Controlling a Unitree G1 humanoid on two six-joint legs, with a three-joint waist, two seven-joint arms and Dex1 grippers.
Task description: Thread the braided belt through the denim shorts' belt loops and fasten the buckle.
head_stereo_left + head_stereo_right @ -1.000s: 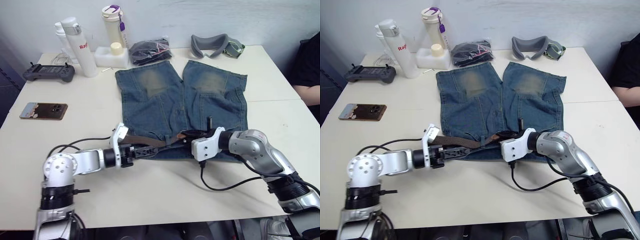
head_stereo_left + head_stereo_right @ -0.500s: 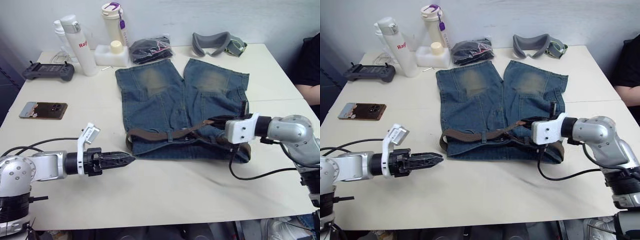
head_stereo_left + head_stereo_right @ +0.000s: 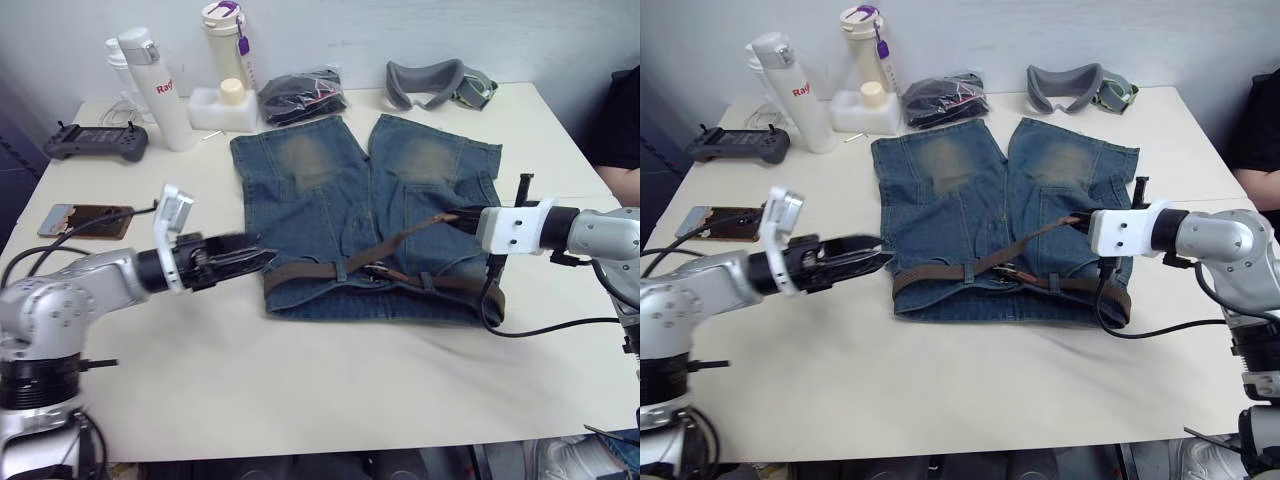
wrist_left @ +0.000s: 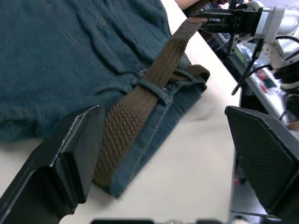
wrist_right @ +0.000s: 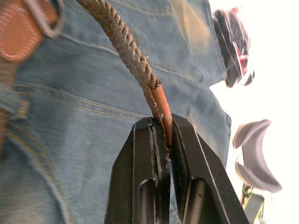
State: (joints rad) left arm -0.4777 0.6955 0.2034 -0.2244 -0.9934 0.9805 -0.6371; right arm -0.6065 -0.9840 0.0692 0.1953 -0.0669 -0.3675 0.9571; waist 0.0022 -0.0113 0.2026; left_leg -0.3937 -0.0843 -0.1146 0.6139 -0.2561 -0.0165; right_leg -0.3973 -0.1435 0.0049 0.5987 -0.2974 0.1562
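The right end effector (image 3: pixel 458 216), clamped on the braided belt (image 3: pixel 400 243) tip, has pulled it farther right; the left end effector (image 3: pixel 262 256), wide apart, has risen to the denim shorts (image 3: pixel 330 190).

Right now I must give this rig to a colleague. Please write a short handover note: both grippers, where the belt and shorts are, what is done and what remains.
Right gripper: shut on the tip of the braided belt, holding it raised above the denim shorts.
Left gripper: open, holding nothing, pointing at the shorts' waistband at the robot's left end.
The belt lies along the waistband, passing under at least one of the belt loops; its free end runs up diagonally to the right gripper. The buckle lies near the waist's middle.
Done: the belt appears threaded.
Left: confirm every loop, then fasten the buckle.
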